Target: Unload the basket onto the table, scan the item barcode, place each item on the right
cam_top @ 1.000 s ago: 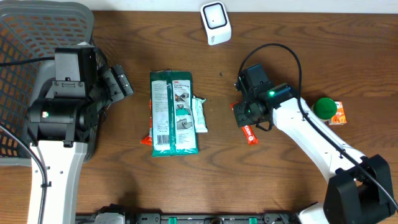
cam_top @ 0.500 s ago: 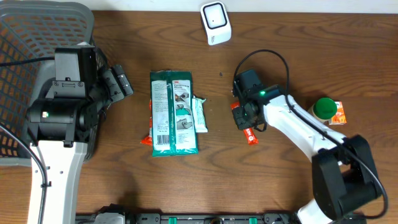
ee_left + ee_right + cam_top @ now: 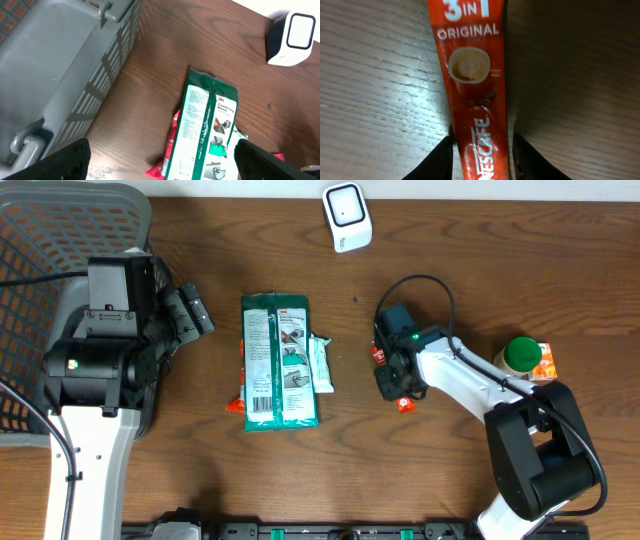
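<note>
Right gripper (image 3: 392, 376) | overhead: sits over red Nescafé coffee-stick sachet (image 3: 404, 404) mid brown wooden table (image 3: 450, 270), only its ends showing, room all round | left wrist: left gripper (image 3: 167, 161) spread wide, holding nothing, grey plastic basket (image 3: 60, 65) wall near | right wrist: label readable, fingers (image 3: 441, 159) flank sachet's long edges – clamped or not, can't tell

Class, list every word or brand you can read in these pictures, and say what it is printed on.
"3 IN 1": on the red sachet
"ORIGINAL": same sachet
"NESCAFE": same sachet
"3M": on the green pack
"Comfort Grip": same pack
Its small print is too small to read.
</note>
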You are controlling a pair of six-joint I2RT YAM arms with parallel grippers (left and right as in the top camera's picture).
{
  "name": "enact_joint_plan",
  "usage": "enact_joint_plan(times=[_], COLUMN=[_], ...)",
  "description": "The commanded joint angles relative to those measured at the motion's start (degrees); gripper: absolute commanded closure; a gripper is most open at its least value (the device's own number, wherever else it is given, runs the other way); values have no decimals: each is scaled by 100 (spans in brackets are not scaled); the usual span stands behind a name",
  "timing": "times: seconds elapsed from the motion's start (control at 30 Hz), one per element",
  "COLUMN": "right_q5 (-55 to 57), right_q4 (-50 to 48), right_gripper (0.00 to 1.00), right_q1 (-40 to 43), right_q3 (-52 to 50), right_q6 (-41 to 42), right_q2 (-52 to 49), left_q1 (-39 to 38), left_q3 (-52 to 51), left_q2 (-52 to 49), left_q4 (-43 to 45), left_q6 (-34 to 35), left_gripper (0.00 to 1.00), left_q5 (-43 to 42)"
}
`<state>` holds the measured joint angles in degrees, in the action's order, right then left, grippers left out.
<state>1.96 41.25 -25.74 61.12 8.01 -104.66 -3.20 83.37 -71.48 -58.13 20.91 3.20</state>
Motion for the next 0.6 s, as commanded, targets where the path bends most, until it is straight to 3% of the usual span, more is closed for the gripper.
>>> enact_joint_plan(times=[0.0, 0.1, 0.2, 0.27, 0.3, 0.57], right_q5=[50, -4, -249, -304, -280, -271], right_q4=[-155, -181, -181, -118, -63, 542], right_gripper=[66, 77, 80, 96, 99, 99], right_q1=[-52, -52, -52, -52, -50, -39], right_q3=[-251, -321, -284, -232, -197, 525], right_q6=[-81, -83, -83, -83, -83, -81], right_q2=[-50, -50, -31, -2, 22, 566], left_q1=[20, 20, 20, 20, 20, 20], left_q3=[44, 44, 44, 44, 44, 44], left_q2=[0, 0, 0, 0, 0, 0], left_q4=[-13, -13, -13, -13, -13, -13], left_q6=[-74, -74, -74, -74, -74, -74], left_gripper=[9, 8, 8, 9, 9, 9], left_q5=[50, 50, 50, 50, 48, 50])
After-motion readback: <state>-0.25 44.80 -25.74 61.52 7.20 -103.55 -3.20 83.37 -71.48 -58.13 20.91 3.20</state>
